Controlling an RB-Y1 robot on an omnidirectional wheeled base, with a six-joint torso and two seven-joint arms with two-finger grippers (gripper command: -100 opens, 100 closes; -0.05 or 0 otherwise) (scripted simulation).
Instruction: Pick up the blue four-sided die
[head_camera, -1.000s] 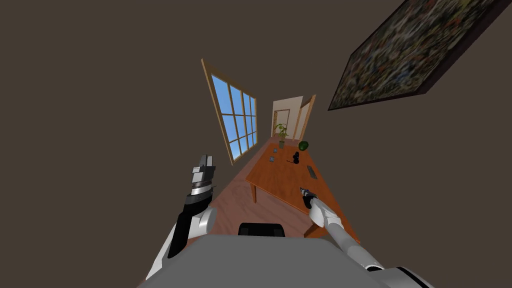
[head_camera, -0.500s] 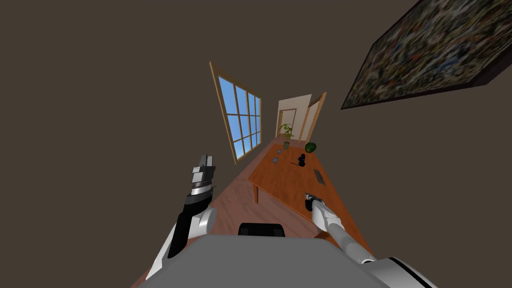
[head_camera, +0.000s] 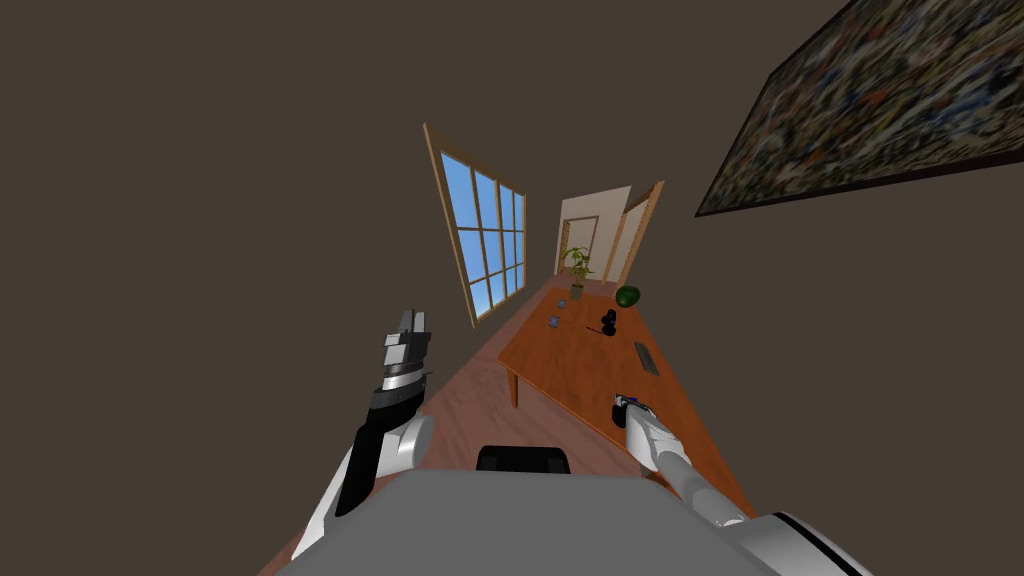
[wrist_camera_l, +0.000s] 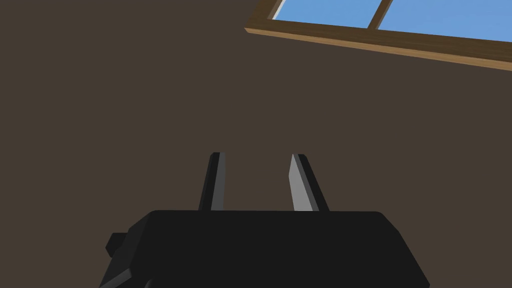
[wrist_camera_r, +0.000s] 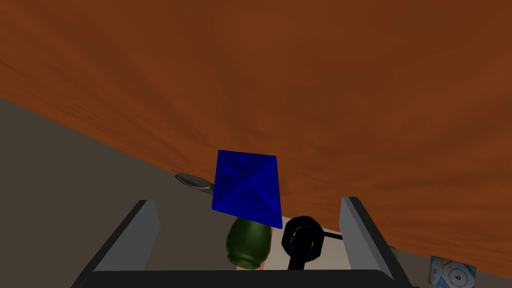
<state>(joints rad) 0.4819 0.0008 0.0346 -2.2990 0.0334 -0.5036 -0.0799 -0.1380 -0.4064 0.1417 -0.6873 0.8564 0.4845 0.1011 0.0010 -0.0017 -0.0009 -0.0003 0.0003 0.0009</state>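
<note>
Head view: the picture has swung with my own turn; right gripper (head_camera: 621, 401) still at the table (head_camera: 570, 365) edge, so I judge alignment continues. Far beyond its jaws, a pot (head_camera: 576, 292) holds a plant (head_camera: 577, 262). Left wrist view: left gripper (wrist_camera_l: 256, 155) narrowly parted, empty. Right wrist view: jaws released wide, blue die (wrist_camera_r: 246, 189) between them, touching neither.

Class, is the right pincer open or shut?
Open: the right pincer has its fingers wide apart, blue die between them, touching neither.
</note>
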